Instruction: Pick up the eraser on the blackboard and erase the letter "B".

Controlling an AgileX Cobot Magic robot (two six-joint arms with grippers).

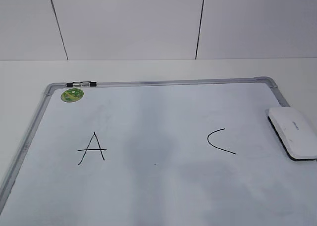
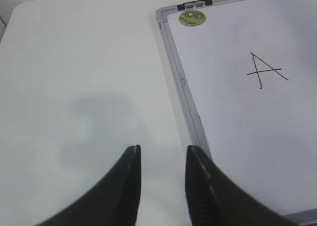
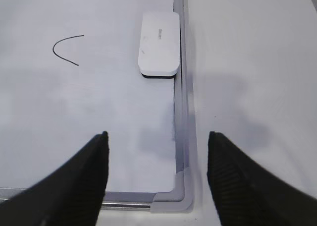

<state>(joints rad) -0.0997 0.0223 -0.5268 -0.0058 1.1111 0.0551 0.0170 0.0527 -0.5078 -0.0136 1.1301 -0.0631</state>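
Between your right gripper's [image 3: 156, 146] spread, empty jaws you see the board's [image 3: 181, 117] grey frame and rounded corner; ahead, the eraser [image 3: 158, 43], a white rounded block with a black underside and small grey lettering, lies flat just inside that frame edge. Your left gripper [image 2: 162, 154] hangs part open over the table [image 2: 74, 87], holding nothing. Out on the board stand A [image 1: 92, 147] and C [image 1: 220, 141]; between them only a smudged patch shows.
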